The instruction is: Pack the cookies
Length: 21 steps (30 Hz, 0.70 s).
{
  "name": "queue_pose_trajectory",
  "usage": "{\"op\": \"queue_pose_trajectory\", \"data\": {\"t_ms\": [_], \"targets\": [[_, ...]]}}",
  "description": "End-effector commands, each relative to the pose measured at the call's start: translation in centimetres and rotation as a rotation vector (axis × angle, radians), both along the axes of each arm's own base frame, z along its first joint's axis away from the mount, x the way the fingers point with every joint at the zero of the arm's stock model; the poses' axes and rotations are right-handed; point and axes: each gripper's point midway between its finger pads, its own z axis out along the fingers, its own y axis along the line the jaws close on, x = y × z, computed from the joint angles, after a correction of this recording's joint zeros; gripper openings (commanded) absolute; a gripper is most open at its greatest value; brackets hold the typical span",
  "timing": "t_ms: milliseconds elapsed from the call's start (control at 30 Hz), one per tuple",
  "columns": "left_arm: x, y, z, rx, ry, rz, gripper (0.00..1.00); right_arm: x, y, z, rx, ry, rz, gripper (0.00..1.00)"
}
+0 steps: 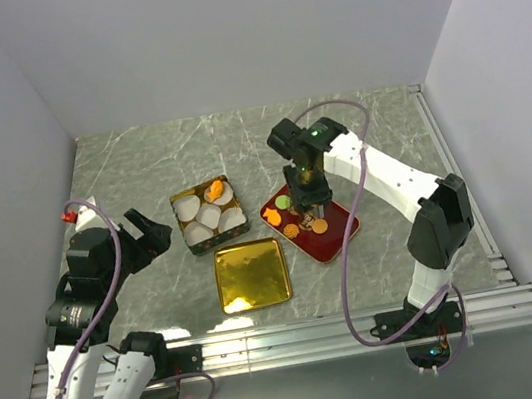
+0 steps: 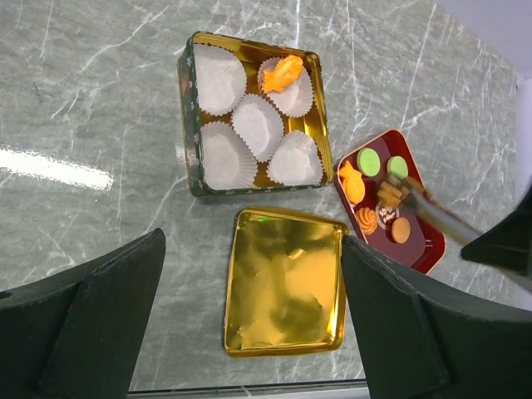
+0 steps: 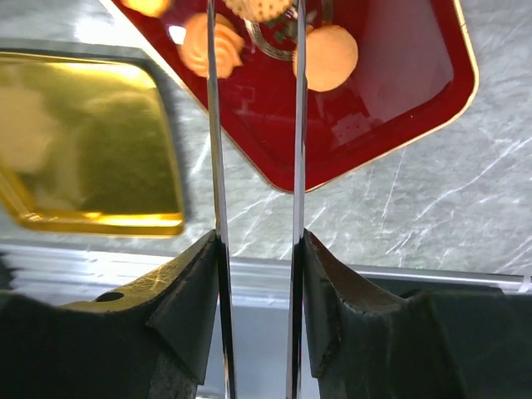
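Right pincer [image 2: 392,198] with long blades flanking a cookie [image 3: 258,8] cut off at the view's top edge; gripped or merely straddled, cannot tell. White print [image 2: 384,218] on tray [image 2: 420,245] partly covered, unreadable. More cookies [image 2: 368,162] flat on tray; orange cookie [image 2: 283,73] in a tin [image 2: 189,125] cup [image 2: 299,96], long axis slanting up-right. Left pincer [image 2: 252,249] spread wide over lid [image 2: 287,332] and desk [image 2: 83,100].

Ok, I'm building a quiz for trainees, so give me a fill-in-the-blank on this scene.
The tin holds ___ paper cups. Just one of them holds a cookie, an ___ one. The two green cookies lie on the ___ tray.
Missing words: five; orange; red.
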Motion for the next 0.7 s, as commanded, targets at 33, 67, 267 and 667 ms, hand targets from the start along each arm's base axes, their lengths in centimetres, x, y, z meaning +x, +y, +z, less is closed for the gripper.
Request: {"op": "queue_pose_trajectory", "data": {"t_ms": [33,67,267,667], "targets": [[0.5,-0.5,0.4,-0.005,-0.023,-0.024,0.92,2.3,0.8,6.1,0.061,-0.137,-0.023,0.42],[0.5,-0.5,0.4,-0.005,-0.024,-0.026,0.92,2.4,0.8,6.6,0.055,-0.134,-0.024,0.42],[0.5,-0.5,0.4,-0.005,-0.023,-0.026,0.92,4.5,5.4,12.3,0.277,-0.223,0.032,0.42],[0.5,-0.5,0.7,-0.009,-0.038,-0.028,0.92,4.6,19.3,15.6,0.81,-0.164,0.208,0.42]]}}
